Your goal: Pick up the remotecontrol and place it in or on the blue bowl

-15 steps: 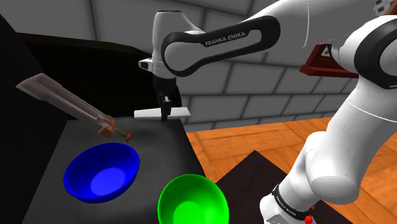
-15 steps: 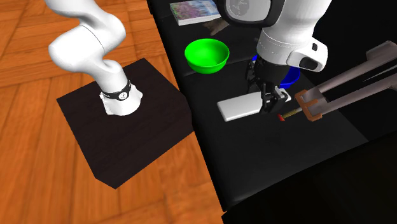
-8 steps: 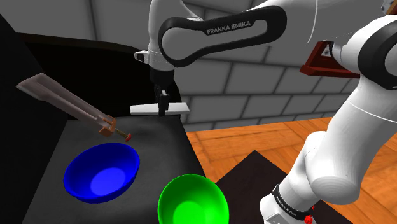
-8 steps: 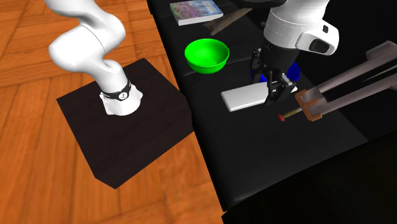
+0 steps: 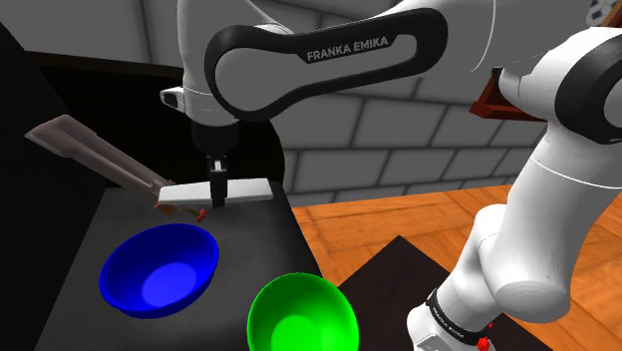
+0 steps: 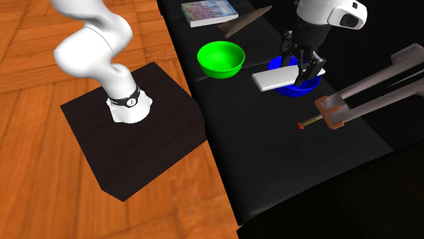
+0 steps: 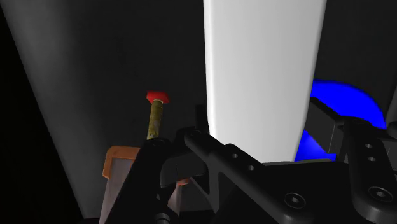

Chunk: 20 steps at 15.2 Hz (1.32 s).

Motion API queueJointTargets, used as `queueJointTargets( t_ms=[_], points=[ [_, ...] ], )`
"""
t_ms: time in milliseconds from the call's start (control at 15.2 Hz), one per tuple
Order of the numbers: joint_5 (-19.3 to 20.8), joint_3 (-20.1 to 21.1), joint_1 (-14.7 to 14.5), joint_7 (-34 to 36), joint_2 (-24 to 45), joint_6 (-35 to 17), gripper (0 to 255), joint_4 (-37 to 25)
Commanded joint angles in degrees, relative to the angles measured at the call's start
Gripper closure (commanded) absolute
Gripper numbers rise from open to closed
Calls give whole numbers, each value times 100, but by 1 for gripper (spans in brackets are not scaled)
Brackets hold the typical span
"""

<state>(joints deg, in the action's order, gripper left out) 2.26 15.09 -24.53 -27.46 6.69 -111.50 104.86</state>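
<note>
The remote control (image 5: 217, 191) is a flat white slab, held level in the air with my gripper (image 5: 217, 196) shut on its middle. It hangs just beyond the far rim of the blue bowl (image 5: 159, 268) in the shoulder view. In the second exterior view the remote control (image 6: 280, 78) overlaps the blue bowl (image 6: 303, 87), clasped by my gripper (image 6: 303, 73). The wrist view shows the remote control (image 7: 262, 76) running out between my fingers (image 7: 210, 159), with part of the blue bowl (image 7: 347, 111) beside it.
A green bowl (image 5: 301, 316) sits near the table's front edge. A long grey tool with an orange collar and red tip (image 5: 110, 165) lies across the black table (image 5: 100, 214); its tip is close behind the remote. A book (image 6: 209, 11) lies at the table's far end.
The arm has carried the remote toward the shoulder view's left and lower, from above the table's far corner to the blue bowl's far rim. The grip has stayed shut.
</note>
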Motion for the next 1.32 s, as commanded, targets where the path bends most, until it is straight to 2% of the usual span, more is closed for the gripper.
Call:
queueJointTargets(
  t_ms=[0, 528, 1254],
  points=[
    [59, 99, -143, 262, 162, 86, 255, -236],
    [424, 437, -864, 1339, 1106, 468, 255, -1485],
    [506, 396, -866, 1400, 1282, -307, 255, -874]
  ],
)
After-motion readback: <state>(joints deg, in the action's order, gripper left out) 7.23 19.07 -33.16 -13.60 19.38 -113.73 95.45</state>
